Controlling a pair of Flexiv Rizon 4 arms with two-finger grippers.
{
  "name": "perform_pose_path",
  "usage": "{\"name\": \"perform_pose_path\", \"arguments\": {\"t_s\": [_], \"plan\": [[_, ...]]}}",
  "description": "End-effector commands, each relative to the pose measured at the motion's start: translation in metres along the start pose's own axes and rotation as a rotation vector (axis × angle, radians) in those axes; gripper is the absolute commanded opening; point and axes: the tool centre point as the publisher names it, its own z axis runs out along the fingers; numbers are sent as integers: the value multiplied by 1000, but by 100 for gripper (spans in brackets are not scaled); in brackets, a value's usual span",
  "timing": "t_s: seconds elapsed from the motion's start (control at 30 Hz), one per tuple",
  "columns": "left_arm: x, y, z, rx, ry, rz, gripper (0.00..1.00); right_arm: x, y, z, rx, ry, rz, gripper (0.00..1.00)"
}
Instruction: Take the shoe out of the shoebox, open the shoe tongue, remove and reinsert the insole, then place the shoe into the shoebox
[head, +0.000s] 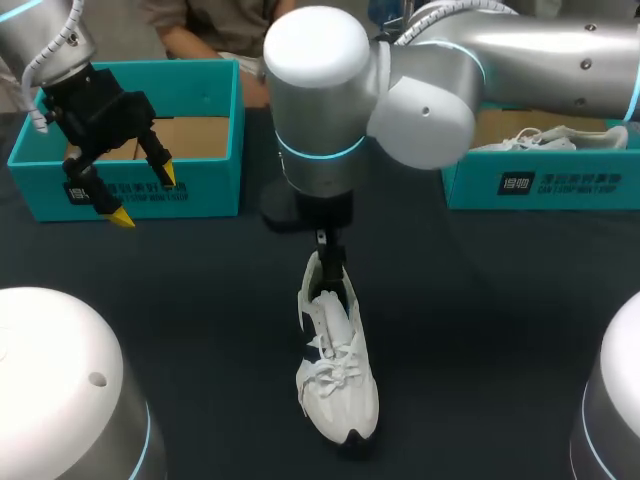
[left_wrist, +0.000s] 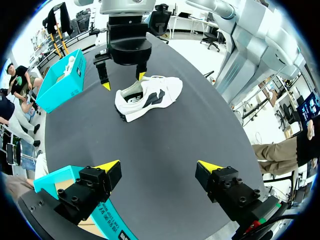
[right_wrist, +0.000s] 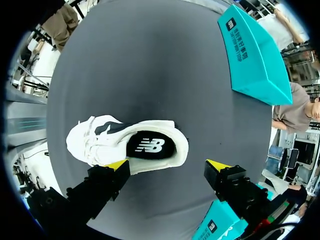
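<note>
A white sneaker (head: 338, 375) with dark side marks lies on the dark table, toe toward the near edge, and its dark insole (right_wrist: 150, 146) shows in the opening. My right gripper (right_wrist: 167, 165) hangs open just above the heel, one yellow fingertip (right_wrist: 117, 164) at the collar's side and the other out past the heel. The left wrist view shows that same right gripper (left_wrist: 123, 81) over the sneaker (left_wrist: 150, 95). My left gripper (head: 143, 194) stands open and empty at the front wall of the left teal shoebox (head: 130, 190).
A second teal shoebox (head: 545, 185) at the back right holds another white shoe (head: 540, 138). My right arm's large joint (head: 320, 100) hangs over the table's middle. The left shoebox's floor is bare cardboard.
</note>
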Motion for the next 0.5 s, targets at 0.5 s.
{"name": "perform_pose_path", "arguments": {"t_s": [0.5], "plan": [[0,0,0,-2,1,0,100,-17,3,57,-42,82,43,100]]}}
